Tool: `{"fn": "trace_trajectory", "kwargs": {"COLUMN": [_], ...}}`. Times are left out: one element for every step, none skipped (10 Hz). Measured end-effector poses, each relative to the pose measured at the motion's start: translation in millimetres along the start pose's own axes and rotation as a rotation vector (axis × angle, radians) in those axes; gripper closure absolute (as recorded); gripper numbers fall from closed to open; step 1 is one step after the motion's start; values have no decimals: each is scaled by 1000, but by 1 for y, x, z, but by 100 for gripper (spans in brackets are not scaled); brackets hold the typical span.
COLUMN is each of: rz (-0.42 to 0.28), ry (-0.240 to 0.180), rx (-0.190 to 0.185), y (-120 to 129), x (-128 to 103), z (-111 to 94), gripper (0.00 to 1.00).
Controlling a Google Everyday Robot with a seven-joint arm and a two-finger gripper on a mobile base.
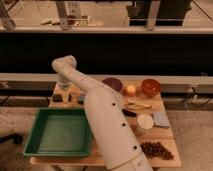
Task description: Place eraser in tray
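Note:
The eraser (58, 98) is a small dark flat block at the back left of the wooden table, just behind the tray. The tray (35, 131) is large, green and empty, at the table's front left. My arm rises from the bottom centre, bends at an elbow high over the back left, and points down. My gripper (63, 90) hangs just above and slightly right of the eraser. I cannot tell if it touches the eraser.
A small bluish block (81, 99) lies right of the eraser. Behind it are a dark purple bowl (112, 83), an orange fruit (131, 90) and a red bowl (151, 86). To the right are a banana (138, 105), a white cup (145, 121), a light blue block (161, 119) and dark brown pieces (156, 150).

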Motion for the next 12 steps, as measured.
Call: {"fn": "trace_trajectory", "kwargs": {"rz": [2,0,-6,-10,-15,-18,-25,-35,-45,-48,-48,-48], "ry": [-2,-10,-14,-17,-21,-25,-30,-36,-43,-48,-50,-47], "rx": [-6,-17,-27,-35,-44,-52,-59,-66,-70,-73,-74,-77], "y": [0,0,0,-1,-2,-2,-3,-4,-4,-5,-5,-6], "x": [2,1,-2,-5,-7,-9,-10,-12,-14,-14,-12,-12], "z": [3,8,13,17,21,25,28,31,32,32,32,32], "gripper": [20,20,20,20,20,20,20,21,28,38,47,59]}}
